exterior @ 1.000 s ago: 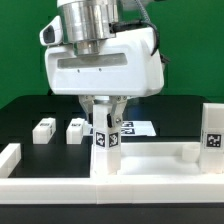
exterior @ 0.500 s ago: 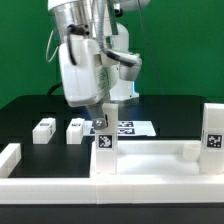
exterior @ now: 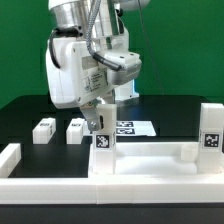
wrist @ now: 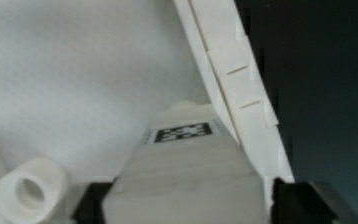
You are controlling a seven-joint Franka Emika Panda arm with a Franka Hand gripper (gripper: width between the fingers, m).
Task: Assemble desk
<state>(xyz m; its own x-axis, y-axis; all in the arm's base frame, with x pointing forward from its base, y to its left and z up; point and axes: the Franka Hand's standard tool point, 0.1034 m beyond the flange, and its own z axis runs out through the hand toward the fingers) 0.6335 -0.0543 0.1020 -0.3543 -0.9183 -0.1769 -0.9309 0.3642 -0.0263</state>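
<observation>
While two loose legs (exterior: pixel 43 130) lie side by side on the black desk (exterior: pixel 30 112) at the exterior view's left, the hand (exterior: pixel 104 122) at centre is opening around the top of an upright leg (exterior: pixel 104 143). This leg stands at the left end of the tabletop (exterior: pixel 150 166), which lies across the front. In the wrist view the fingers (wrist: pixel 101 205) stand either side of the tagged leg (wrist: pixel 194 170). The marker board (exterior: pixel 136 127) lies just behind. Another leg (exterior: pixel 211 128) stands upright at the right end.
</observation>
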